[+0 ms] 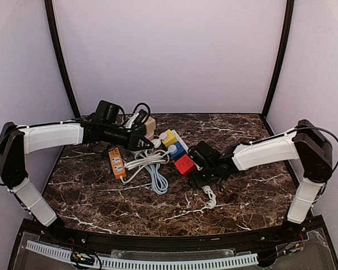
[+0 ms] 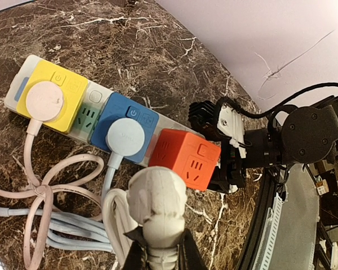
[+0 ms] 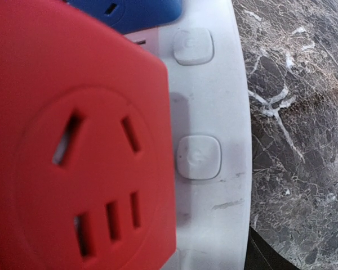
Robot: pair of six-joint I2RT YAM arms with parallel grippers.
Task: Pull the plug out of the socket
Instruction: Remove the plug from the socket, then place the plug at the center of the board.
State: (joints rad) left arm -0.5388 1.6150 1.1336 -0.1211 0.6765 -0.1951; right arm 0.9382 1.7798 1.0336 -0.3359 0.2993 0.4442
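Gripping the white round plug, left claw is clamped shut, plug held clear above the white power strip; right claw pinches the strip's end beside the red cube adapter. Pull step judged done; next: lower plug to dark marble table, release

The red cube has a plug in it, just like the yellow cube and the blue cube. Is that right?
Not quite. The red cube has no plug in it: the left wrist view shows its holes bare. The yellow cube and the blue cube each do have a plug. The left tool holds a white plug clear of the cubes.
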